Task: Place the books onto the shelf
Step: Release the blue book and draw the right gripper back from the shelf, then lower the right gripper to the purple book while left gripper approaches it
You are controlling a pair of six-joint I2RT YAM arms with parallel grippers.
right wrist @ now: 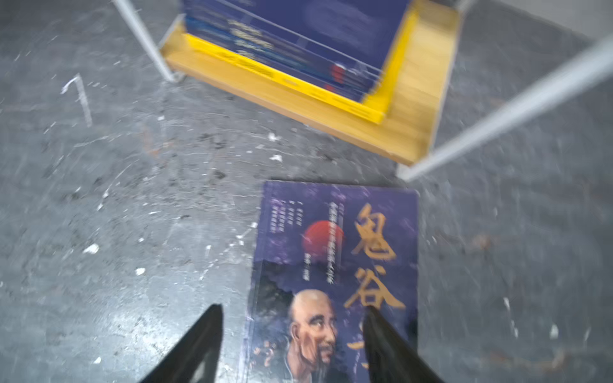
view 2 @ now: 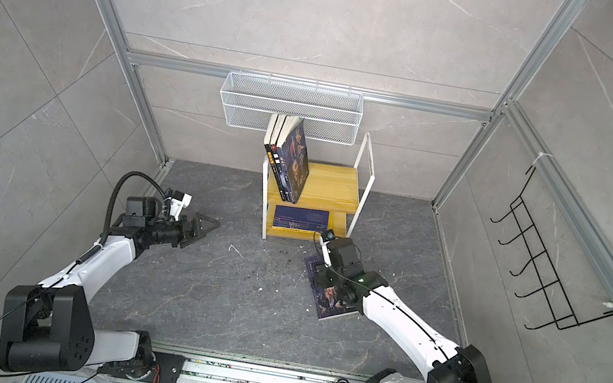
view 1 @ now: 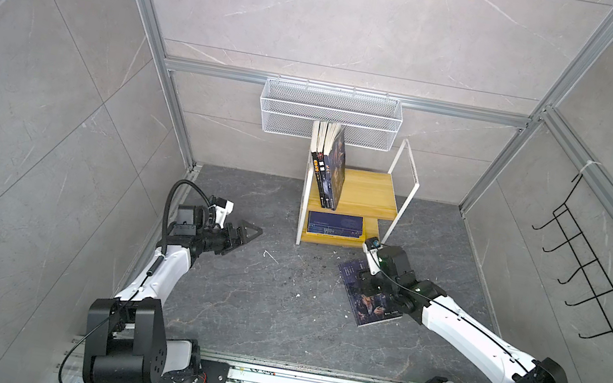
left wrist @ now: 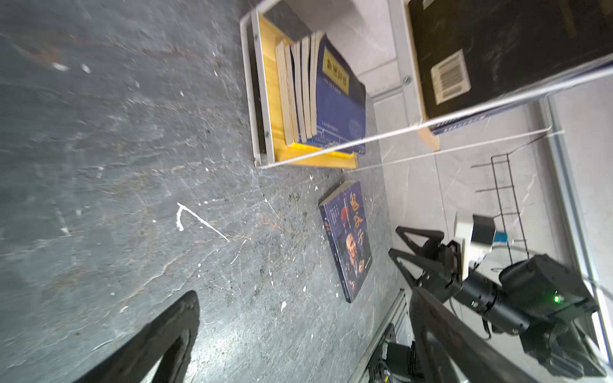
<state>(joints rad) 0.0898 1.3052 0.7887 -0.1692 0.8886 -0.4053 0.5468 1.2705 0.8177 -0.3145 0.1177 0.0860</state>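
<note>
Now, in both top views one book (view 1: 371, 311) is seen lying flat on the table (view 1: 254, 318), cover up, just in front of the shelf (view 1: 370, 188) and partly hidden under the right arm (view 1: 463, 324). It is the only one seen off the shelf, so the step in hand is judged to be its pick-up. On the upper board a few books (view 1: 331, 171) are stood on end by the white frame. On the lower board a stack (view 1: 335, 224) is laid flat. The left gripper (view 1: 251, 232) is held well apart from all of it, over bare table.

In the left wrist view, the left gripper's jaws are seen spread wide with nothing between them. The right gripper (left wrist: 394, 240) is shown beside the loose book, jaws parted and empty.

In the right wrist view, blurred, the cover is made out: navy, orange calligraphy, a red disc, a bald bearded portrait. One finger (right wrist: 199, 338) is seen over bare table by the book's edge, the other over the cover. Whether either is touching cannot be told. A thin paperback lying flat gives little to pinch, so an edge would likely need to be caught or tipped up first. The book would then be carried to free board, and plenty shows on the upper tier.
</note>
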